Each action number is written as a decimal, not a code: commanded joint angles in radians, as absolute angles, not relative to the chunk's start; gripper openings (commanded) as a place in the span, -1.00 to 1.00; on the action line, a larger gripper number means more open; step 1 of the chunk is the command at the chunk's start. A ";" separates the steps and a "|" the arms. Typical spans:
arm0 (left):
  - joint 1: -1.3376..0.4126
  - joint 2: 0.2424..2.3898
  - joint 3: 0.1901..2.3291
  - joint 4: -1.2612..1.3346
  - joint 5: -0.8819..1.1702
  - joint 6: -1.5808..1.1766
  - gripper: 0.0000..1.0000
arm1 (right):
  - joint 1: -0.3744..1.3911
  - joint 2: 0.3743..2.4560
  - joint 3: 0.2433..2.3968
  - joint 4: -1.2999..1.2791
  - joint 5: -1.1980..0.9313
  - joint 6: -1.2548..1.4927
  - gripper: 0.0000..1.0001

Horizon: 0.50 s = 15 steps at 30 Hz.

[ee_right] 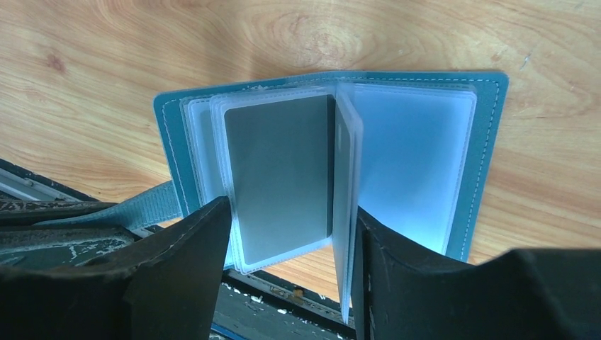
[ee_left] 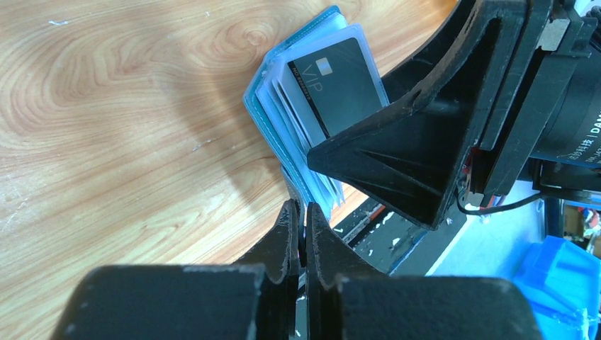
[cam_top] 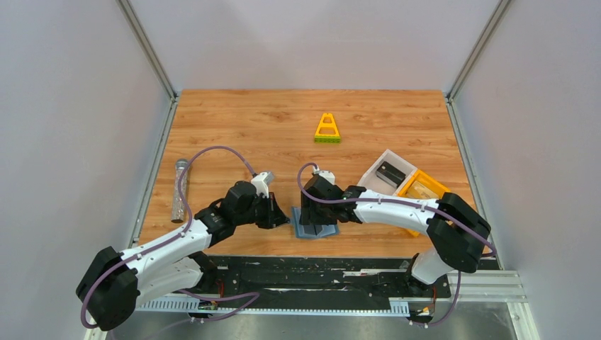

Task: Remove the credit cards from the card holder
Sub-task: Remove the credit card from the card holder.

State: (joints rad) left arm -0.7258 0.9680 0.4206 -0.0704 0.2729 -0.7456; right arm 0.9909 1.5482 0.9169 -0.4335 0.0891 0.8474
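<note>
Open card holder [cam_top: 312, 231] lying at the near edge of the table [cam_top: 283, 127], flanked by both grippers.
The left gripper [ee_left: 300, 212] is pressed together on the holder's tab [ee_right: 135, 210]. The right gripper [ee_right: 290, 212] is spread, with one finger either side of a clear sleeve [ee_right: 234, 120] in which a dark card [ee_right: 283, 177] is seated.

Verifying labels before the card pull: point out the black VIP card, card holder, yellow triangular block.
black VIP card [ee_left: 340, 78], left wrist view, centre of its face.
card holder [ee_right: 486, 134], right wrist view, right strip of blue cover.
yellow triangular block [cam_top: 327, 139], top external view, base bar.
</note>
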 commanded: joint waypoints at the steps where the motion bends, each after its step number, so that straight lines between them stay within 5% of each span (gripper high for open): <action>1: -0.729 0.965 0.427 -0.069 0.242 -0.745 -0.91 | 0.991 1.521 0.914 -0.488 0.143 0.841 0.18; 15: -0.728 0.968 0.483 -0.167 0.176 -0.746 -0.04 | 0.990 1.522 0.929 -0.497 0.136 0.833 0.24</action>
State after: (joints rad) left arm -0.7258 0.9691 0.4248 -0.1436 0.2062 -0.7547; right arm 0.9909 1.5242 0.9169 -0.4839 0.1150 0.8436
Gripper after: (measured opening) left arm 0.463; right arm 0.619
